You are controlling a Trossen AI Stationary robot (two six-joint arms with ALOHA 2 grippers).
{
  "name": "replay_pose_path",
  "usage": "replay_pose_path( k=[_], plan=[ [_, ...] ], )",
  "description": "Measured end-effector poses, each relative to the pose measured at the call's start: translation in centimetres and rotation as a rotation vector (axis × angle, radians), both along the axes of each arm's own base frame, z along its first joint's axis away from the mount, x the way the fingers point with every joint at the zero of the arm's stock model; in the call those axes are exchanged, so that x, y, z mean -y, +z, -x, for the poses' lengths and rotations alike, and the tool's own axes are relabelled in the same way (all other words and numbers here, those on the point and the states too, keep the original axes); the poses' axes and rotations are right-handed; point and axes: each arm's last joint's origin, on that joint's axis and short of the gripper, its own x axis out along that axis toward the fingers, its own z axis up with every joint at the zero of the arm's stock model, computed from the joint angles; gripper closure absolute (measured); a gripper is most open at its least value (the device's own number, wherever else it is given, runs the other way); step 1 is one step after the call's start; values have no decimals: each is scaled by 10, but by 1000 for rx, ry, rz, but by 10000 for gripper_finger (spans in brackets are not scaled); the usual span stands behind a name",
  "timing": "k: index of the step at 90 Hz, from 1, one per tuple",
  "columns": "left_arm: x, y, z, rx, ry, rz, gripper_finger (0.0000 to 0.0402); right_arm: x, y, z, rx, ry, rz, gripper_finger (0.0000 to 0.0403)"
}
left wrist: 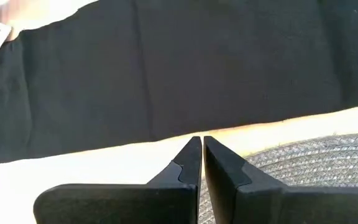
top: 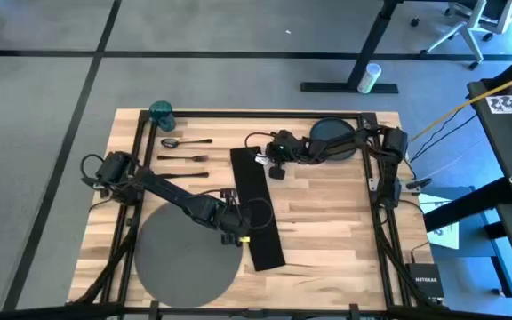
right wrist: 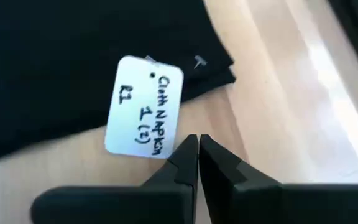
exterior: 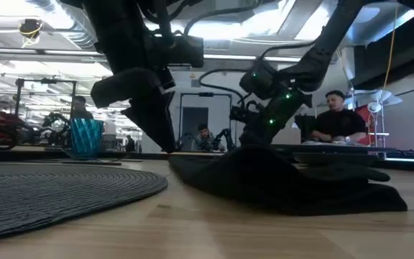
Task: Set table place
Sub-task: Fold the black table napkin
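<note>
Both end effectors closed, empty: left between mat and napkin, right by its tag

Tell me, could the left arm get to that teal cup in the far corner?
Probably, with a long stretch: the left end effector sits by the napkin, the cup stands far off, and only the knife, fork and spoon lie between.

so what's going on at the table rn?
Both arms are at the black napkin, which lies as a long strip mid-table. The left gripper sits between it and the grey mat, jaws shut on nothing. The right gripper is at the tagged far end, also shut. Knife, fork, spoon, teal cup and plate wait along the far edge.
</note>
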Motion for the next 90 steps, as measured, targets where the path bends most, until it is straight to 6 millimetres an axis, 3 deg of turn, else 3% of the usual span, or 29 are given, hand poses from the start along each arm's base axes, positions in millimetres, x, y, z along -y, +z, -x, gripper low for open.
replay_pose_path(
  k=[62, 90],
  plan=[
    [0, 0, 0, 2, 4, 2, 402, -10, -2, -2, 98, 238, -311, 403],
    [0, 0, 0, -2, 2, 0, 402, -12, 1, -2, 114, 268, -335, 403]
  ],
)
